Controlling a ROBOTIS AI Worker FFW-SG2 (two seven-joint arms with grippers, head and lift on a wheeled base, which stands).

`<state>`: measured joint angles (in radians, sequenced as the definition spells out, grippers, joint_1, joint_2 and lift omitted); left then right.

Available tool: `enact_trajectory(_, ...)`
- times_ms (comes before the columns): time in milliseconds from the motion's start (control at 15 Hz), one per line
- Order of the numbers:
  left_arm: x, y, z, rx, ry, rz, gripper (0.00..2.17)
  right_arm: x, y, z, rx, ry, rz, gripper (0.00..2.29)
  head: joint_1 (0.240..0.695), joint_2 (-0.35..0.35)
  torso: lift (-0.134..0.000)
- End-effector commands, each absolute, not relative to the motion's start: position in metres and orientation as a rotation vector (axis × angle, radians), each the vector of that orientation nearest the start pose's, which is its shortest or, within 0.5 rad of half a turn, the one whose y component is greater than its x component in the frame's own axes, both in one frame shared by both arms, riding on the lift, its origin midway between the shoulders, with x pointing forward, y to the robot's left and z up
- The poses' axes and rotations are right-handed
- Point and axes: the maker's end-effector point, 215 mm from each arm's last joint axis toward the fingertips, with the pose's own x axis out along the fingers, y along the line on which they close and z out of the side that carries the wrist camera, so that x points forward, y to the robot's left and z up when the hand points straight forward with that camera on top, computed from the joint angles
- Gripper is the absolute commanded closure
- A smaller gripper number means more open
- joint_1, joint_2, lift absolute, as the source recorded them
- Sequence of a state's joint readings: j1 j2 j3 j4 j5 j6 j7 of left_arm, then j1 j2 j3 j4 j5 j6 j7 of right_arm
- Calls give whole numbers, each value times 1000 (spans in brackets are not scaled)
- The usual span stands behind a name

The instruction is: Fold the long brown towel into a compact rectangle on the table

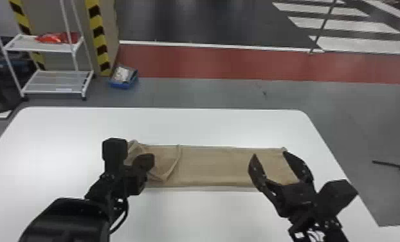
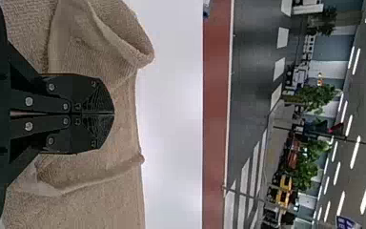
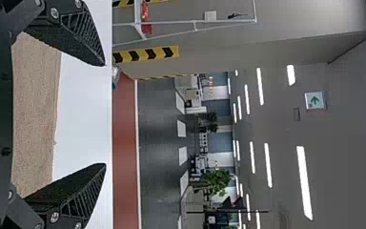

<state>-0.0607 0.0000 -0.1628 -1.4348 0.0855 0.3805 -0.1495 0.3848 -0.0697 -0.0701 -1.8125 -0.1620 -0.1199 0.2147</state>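
My left end effector is pressed together, right one spread; snagging the loose flap could skew the brown towel.

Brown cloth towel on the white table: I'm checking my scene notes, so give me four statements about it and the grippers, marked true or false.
The long brown cloth towel lies on the white table. True.
Both black grippers are open. False: the left gripper is shut, the right gripper open.
The towel is smooth from end to end. False: its left part is rumpled.
The right gripper is at the towel's right end. True.
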Motion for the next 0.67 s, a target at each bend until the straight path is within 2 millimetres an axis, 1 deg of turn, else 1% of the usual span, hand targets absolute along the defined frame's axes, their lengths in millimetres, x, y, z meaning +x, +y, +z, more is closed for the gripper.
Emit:
enact_trajectory(0,566,73,-478,-95,450,-361,1706,471,-243,-374,76,9,147,137,695,-151,-57)
enact_trajectory(133,571,55,-464,-85,422,-373,1703,471,-246,-377,76,10,146,137,695,-170,-57)
enact_trajectory(200,575,58,-457,-69,401,-352,1703,472,-247,-380,78,12,145,137,695,-178,-57)
enact_trajectory(267,577,66,-458,-47,401,-327,1703,474,-251,-382,83,15,141,137,695,-185,-57)
enact_trajectory(333,573,78,-465,-37,425,-301,1703,476,-256,-383,79,16,138,137,695,-189,-57)
enact_trajectory(400,564,91,-474,-43,467,-279,1703,477,-262,-383,80,16,131,137,695,-189,-57)
enact_trajectory(467,550,105,-481,-57,495,-255,1703,477,-263,-383,78,16,130,137,695,-186,-57)
enact_trajectory(533,539,120,-483,-71,497,-233,1703,479,-262,-382,79,15,130,137,695,-183,-57)
enact_trajectory(600,525,130,-483,-77,494,-218,1703,482,-259,-382,83,14,133,137,695,-178,-57)
